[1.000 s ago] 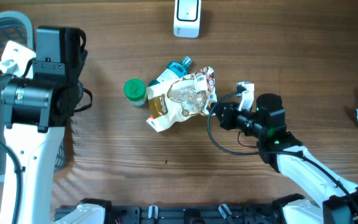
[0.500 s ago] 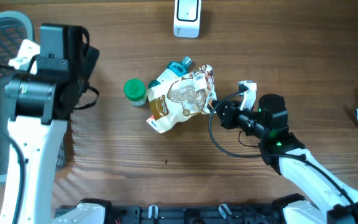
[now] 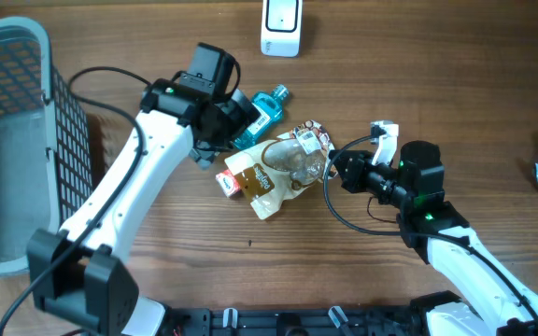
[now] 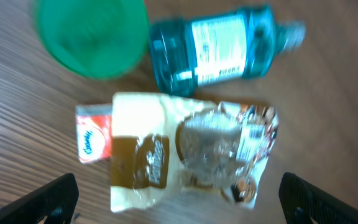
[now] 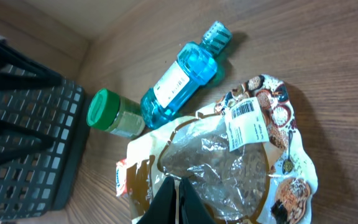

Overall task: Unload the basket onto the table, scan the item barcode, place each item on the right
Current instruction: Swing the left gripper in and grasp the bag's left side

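Left end effector (image 4: 179, 194) swung over snack bag (image 3: 283, 166), spread; right end effector (image 5: 178, 200) pinches it.

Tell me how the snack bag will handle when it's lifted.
The bag looks like thin, crinkled film, so it will probably sag and fold rather than stay flat. Loose contents show through its clear front and may shift, likely tilting it. The glossy surface could also slip in a light pinch.

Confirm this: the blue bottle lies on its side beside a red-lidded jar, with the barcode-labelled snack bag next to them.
No. The jar has a green lid, not red; the right wrist view shows it. The blue bottle lies on its side beside it, with the barcode-labelled snack bag next to them.
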Available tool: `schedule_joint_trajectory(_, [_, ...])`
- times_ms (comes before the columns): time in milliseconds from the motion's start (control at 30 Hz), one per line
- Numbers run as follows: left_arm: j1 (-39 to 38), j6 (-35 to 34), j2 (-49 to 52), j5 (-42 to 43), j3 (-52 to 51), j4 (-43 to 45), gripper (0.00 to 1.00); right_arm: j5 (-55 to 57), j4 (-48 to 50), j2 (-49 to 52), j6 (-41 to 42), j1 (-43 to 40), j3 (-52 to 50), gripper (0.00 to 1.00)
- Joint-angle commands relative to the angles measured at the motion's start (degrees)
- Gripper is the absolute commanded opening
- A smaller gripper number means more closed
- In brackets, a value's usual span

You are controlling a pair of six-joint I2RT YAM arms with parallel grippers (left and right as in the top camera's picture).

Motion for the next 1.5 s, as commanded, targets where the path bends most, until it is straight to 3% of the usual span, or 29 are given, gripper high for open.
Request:
schedule_joint_trajectory(0, [-0.04, 6.38, 1.86, 10.27, -0.35, 0.44, 1.00, -1.11, -1.77, -0.81, -0.74, -0.13, 0.22, 0.07])
schedule_joint_trajectory(33, [-0.31, 7.48, 2.16, 11.02, -0.35, 0.42, 1.00, -1.09, -2.21, -0.81, -0.44, -0.13, 0.22, 0.18])
schedule_joint_trajectory(67, [-0.61, 8.13, 2.47, 11.26, -0.35, 0.26, 1.00, -1.09, -2.73, -0.81, -0.04, -0.13, 0.22, 0.38])
schedule_joint_trajectory(100, [-0.92, 8.44, 2.58, 11.50, -0.35, 0.20, 1.00, -1.09, -3.52, -0.83, 0.76, -0.13, 0.22, 0.65])
schedule_joint_trajectory(133, [-1.31, 8.44, 2.80, 11.85, -0.35, 0.22, 1.00, -1.03, -4.68, -0.83, 1.81, -0.13, 0.22, 0.81])
schedule_joint_trajectory(200, [-1.88, 8.52, 2.97, 13.16, -0.35, 0.26, 1.00, 1.09, -9.53, -0.85, 6.01, -0.13, 0.20, 1.00])
schedule_joint_trajectory(400, [-2.12, 13.42, 3.06, 16.98, -2.32, 0.13, 1.00, 1.79, -23.28, -0.83, 12.33, -0.13, 0.02, 1.00])
schedule_joint_trajectory(600, [-2.12, 13.57, 3.06, 18.27, -11.52, 0.98, 1.00, 3.98, -23.34, -0.83, 14.38, -0.15, -0.04, 1.00])
schedule_joint_trajectory(800, [-2.23, 14.38, -0.92, 26.67, -24.28, 11.98, 1.00, 2.49, -26.18, -0.83, 12.02, -3.06, -0.04, 1.00])
schedule_joint_trajectory(967, [-2.29, 11.04, -9.09, 24.83, -31.01, 17.49, 1.00, -1.49, -27.63, -0.83, 6.45, -7.10, -0.04, 1.00])
schedule_joint_trajectory(1100, [-3.67, 7.67, -15.21, 23.74, -37.20, 30.10, 1.00, -4.85, -27.39, -0.83, 3.67, -9.57, -0.04, 0.98])
schedule_joint_trajectory(1200, [-5.75, 7.50, -16.35, 23.45, -41.38, 38.73, 0.87, -7.26, -27.21, -0.83, 3.37, -9.81, -0.04, 0.97])
schedule_joint_trajectory(1233, [-6.38, 6.62, -16.35, 22.56, -42.64, 40.85, 0.88, -7.63, -27.19, -0.83, 3.43, -9.81, -0.04, 0.97])
schedule_joint_trajectory(1467, [-7.21, 2.34, -16.31, 19.41, -48.06, 41.68, 0.87, -8.63, -27.23, -0.83, 3.50, -9.81, -0.04, 0.96])
